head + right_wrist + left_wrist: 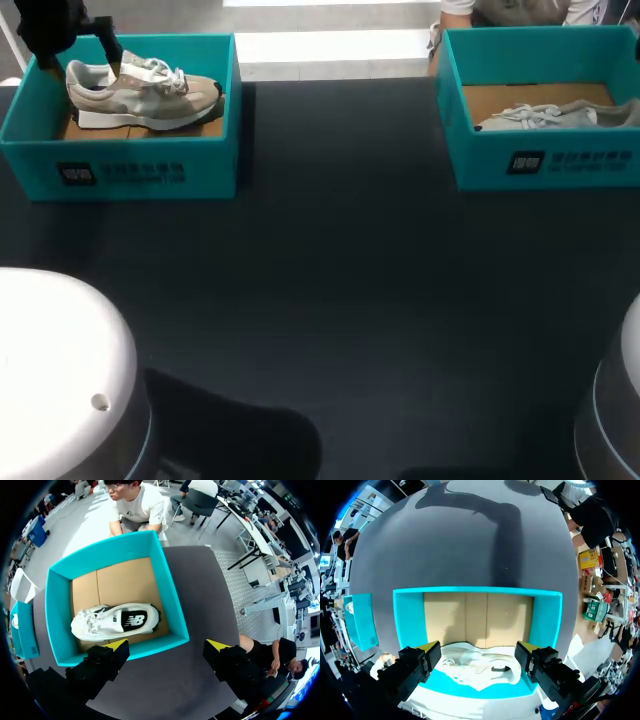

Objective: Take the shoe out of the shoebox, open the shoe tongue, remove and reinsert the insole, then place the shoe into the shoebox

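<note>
- While L gripper (pixel 479 650) hangs w/ fingers spread, not clamped, grey-beige shoe (pixel 480 671) sits upright between & under them, inside teal shoebox (pixel 546 620); cardboard floor (pixel 485 615) ahead of tips.
- R gripper (pixel 167 645) likewise released, over dark table (pixel 165 690); near wall of second box (pixel 172 605) just ahead of fingers, white shoe (pixel 115 622) upright inside.
</note>
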Controlling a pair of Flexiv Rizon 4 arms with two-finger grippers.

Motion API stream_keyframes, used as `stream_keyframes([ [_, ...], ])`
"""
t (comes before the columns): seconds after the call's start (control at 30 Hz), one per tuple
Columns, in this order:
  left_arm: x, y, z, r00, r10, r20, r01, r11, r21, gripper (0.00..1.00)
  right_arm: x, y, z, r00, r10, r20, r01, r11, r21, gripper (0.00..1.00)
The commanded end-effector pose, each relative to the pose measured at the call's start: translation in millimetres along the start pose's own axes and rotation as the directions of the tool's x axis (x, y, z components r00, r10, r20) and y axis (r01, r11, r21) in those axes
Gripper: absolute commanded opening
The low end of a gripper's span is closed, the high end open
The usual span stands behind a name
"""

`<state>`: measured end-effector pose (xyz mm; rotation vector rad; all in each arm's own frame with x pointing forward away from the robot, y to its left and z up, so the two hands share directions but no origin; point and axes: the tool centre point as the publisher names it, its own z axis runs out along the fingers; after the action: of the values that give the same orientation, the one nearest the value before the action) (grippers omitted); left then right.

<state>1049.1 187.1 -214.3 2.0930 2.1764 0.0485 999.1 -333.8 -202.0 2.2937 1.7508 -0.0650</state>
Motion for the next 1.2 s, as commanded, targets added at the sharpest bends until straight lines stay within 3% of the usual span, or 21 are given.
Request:
stream_keyframes([
  [0.03,0.3,-0.2,-0.5,1.0,0.001,-0.002,-0.001,1.0,0.0,1.0,0.0,-0.2,-0.1,1.0,0.0,0.0,0.0,1.0,-0.001,1.0],
  [0.17,4.1,5.7,1.6,0.999,0.038,-0.001,-0.038,0.999,0.009,1.0,0.0,-0.2,-0.1,1.0,0.0,0.0,0.0,1.0,-0.001,1.0],
  [0.5,41.7,72.3,25.5,0.994,0.069,-0.082,-0.073,0.996,-0.053,1.0,0.0,-0.2,-0.1,1.0,0.0,0.0,0.0,1.0,-0.001,1.0],
  [0.7,66.9,99.0,45.5,0.99,0.067,-0.121,-0.076,0.995,-0.068,1.0,0.0,-0.2,-0.1,1.0,0.0,0.0,0.0,1.0,-0.001,1.0],
  [1.07,86.1,126.6,67.5,0.988,0.091,-0.127,-0.101,0.992,-0.073,1.0,0.0,-0.2,-0.1,1.0,0.0,0.0,0.0,1.0,-0.001,1.0],
  [1.1,86.2,129.1,69.3,0.988,0.097,-0.123,-0.107,0.992,-0.074,0.98,0.0,-0.2,-0.1,1.0,0.0,0.0,0.0,1.0,-0.001,1.0],
  [1.13,86.0,131.2,70.7,0.987,0.105,-0.124,-0.115,0.991,-0.075,0.89,0.0,-0.2,-0.1,1.0,0.0,0.0,0.0,1.0,-0.001,1.0],
  [1.2,85.1,136.8,73.4,0.986,0.107,-0.125,-0.117,0.99,-0.077,0.89,0.0,-0.2,-0.1,1.0,0.0,0.0,0.0,1.0,-0.001,1.0],
])
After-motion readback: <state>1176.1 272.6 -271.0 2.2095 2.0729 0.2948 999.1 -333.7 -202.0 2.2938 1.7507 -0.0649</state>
